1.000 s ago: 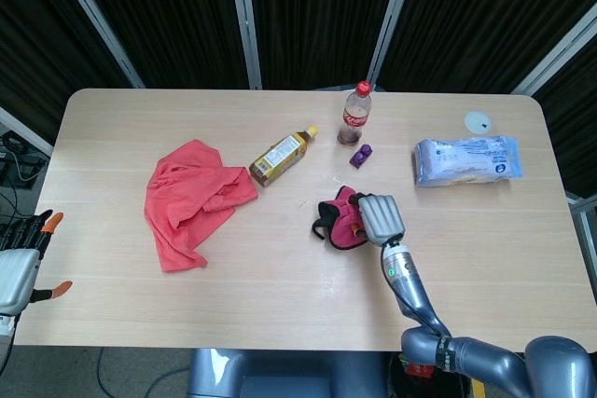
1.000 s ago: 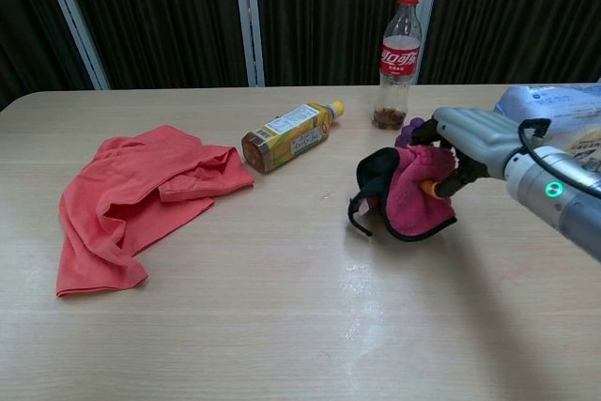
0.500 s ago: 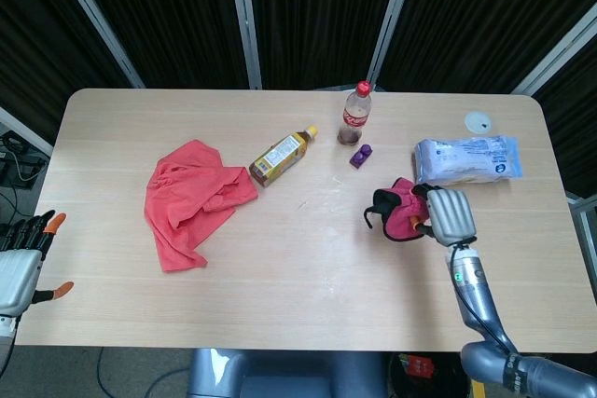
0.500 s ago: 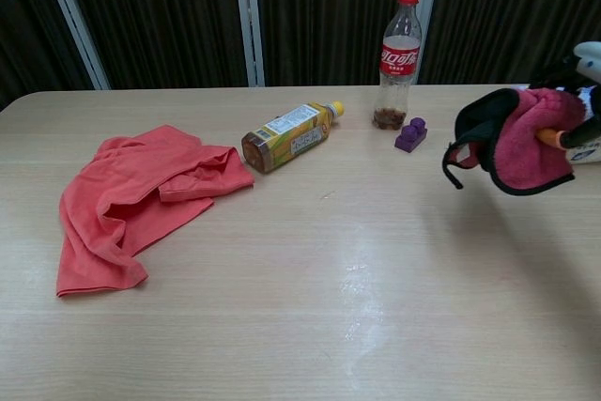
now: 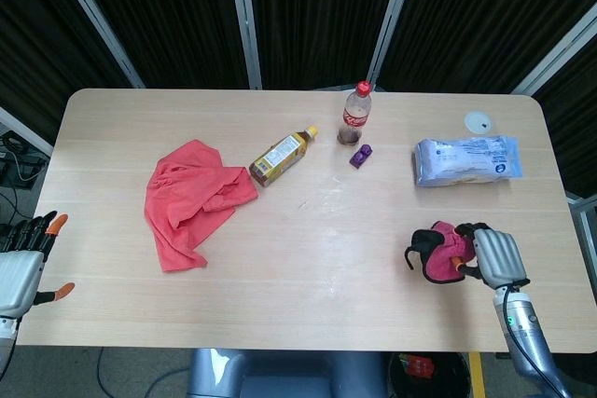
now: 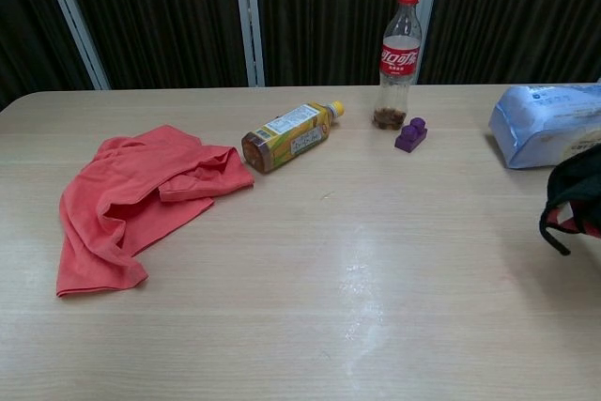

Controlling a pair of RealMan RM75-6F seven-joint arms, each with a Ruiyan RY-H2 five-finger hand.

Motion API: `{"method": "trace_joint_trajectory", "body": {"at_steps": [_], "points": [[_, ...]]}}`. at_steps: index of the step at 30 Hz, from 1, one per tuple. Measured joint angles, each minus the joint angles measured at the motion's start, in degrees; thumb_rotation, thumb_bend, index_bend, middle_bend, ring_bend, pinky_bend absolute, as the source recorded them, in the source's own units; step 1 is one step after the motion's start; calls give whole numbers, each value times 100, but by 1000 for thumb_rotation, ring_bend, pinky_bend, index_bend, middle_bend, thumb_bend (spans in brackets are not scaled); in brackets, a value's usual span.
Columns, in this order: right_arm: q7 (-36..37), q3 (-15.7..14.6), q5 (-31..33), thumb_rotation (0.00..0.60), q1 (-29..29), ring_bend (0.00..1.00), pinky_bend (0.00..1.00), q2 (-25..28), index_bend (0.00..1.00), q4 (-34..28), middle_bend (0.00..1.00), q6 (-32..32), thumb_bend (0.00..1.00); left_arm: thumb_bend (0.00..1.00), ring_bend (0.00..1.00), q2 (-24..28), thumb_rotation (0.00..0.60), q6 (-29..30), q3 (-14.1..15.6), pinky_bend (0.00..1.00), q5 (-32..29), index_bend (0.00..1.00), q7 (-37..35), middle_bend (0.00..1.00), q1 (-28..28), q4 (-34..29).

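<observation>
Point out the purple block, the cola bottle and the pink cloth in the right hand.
purple block (image 6: 410,133), chest view, on its front face.
cola bottle (image 6: 397,55), chest view, on the red label.
pink cloth (image 5: 437,264), head view, on the pink fold left of the right hand (image 5: 496,255).

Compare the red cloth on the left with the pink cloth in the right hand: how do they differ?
The red cloth lies spread and rumpled on the table, untouched; the pink cloth is bunched in the right hand. The red cloth is larger and plain; the pink cloth has black edging. Both are soft fabric.
</observation>
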Motion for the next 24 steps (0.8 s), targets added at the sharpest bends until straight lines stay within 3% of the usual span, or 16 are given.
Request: {"method": "trace_joint_trajectory", "body": {"at_steps": [3,6,13,24], "points": [[9,-14,127,600,20,0,175,70,146,-4,5,-187,51,0,0,-14,600,30,-2,0,21,37,11,0,6,18],[-180,-6,181,600,38,0,126,80,99,38,0,-179,45,0,0,-20,600,30,-4,0,-3,37,21,0,14,25],[-684,26,162,600,-17,0,123,103,76,25,0,204,45,0,0,-20,600,66,-11,0,-1,37,8,0,32,-6],[-712,-376,-1146,600,-493,0,70,356,0,-66,0,1216,45,0,0,-100,600,366,-28,0,150,0,-123,0,133,12]]}}
